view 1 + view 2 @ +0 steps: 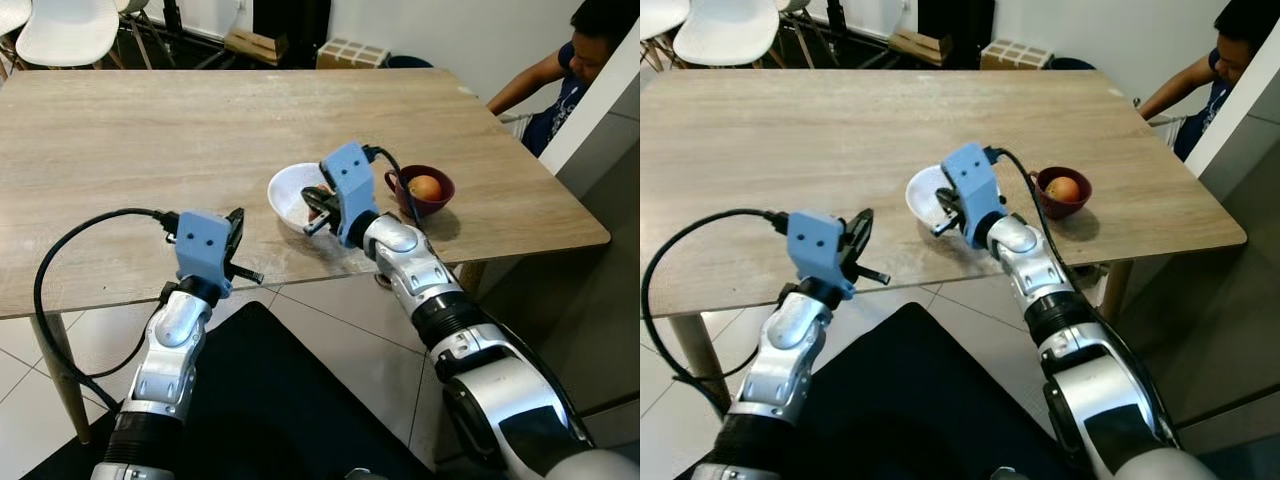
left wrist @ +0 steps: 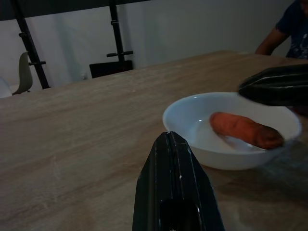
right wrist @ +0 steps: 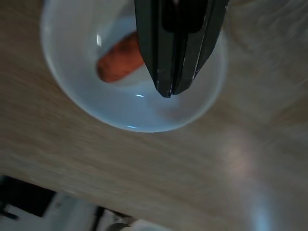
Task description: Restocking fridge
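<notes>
- The right gripper [image 3: 166,91] hangs directly over the white bowl [image 1: 285,195], its two black fingers pressed together and holding nothing; in the right wrist view their tips sit above the bowl's bare middle
- The carrot [image 3: 120,57] lies in the bottom of that bowl, just beside the finger tips and off to one side of them, not under them; I judge the gripper must shift sideways and spread its fingers before it can take the carrot
- The carrot's long axis lies flat along the bowl's floor; in the right wrist view it runs slantwise to the line of the closed fingers, so a small turn of the wrist would probably be needed to close across its narrow width
- The right arm is plainly the nearer one; the left gripper [image 1: 238,232] is over the near edge of the tabletop [image 1: 130,140], near the bowl but apart from it, fingers open and holding nothing, pointing toward the bowl
- Count: one carrot; one white bowl; one dark red mug [image 1: 440,185] just beside the white bowl on the robot's right, carrying one round orange-yellow fruit [image 1: 425,187]; one bowl and one mug in all
- One person [image 1: 575,60] sits at the far right corner of the tabletop; white chairs [image 1: 68,30] stand beyond the far left edge; a small box [image 1: 352,52] rests on the floor behind
- No fridge can be made out; the restocking seems to be at its start, with the carrot not yet picked up
</notes>
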Controlling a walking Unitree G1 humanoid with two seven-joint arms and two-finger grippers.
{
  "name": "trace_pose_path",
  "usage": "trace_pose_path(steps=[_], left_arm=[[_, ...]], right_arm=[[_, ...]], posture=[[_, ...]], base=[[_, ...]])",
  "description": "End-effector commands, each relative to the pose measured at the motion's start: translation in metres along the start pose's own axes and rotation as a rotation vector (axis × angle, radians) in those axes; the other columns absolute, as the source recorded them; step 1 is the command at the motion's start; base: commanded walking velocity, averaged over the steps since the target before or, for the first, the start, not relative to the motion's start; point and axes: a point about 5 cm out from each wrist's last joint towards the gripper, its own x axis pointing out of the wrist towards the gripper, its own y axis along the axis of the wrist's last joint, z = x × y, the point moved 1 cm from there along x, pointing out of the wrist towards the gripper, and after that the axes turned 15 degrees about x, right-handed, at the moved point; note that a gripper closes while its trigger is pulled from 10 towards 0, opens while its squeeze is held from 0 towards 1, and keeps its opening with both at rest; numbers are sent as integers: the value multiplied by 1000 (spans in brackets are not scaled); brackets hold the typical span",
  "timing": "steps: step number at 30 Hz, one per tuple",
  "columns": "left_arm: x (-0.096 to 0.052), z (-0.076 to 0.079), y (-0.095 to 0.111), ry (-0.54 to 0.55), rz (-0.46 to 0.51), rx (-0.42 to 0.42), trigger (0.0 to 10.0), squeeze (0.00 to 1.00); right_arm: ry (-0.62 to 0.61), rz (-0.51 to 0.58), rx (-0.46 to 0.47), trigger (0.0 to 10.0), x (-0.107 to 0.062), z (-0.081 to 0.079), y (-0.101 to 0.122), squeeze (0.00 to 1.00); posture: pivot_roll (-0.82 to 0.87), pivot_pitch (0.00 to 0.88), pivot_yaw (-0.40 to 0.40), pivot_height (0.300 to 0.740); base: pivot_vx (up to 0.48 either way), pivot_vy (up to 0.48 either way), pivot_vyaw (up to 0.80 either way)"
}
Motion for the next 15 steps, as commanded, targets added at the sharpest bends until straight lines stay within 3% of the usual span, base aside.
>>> trace_pose_path(steps=[1, 9, 15], left_arm=[[1, -5, -3, 4, -10, 14, 10000, 0], [11, -12, -9, -21, -26, 6, 10000, 0], [32, -40, -21, -24, -99, 9, 10000, 0]], right_arm=[[-52, -2, 48, 10000, -4, 13, -4, 0], [-52, 4, 16, 10000, -4, 15, -5, 0], [-69, 31, 17, 10000, -6, 19, -5, 0]], posture=[[-66, 169, -73, 740], [-66, 184, -66, 740], [-72, 194, -51, 740]], base=[[0, 0, 0], [0, 0, 0], [0, 0, 0]])
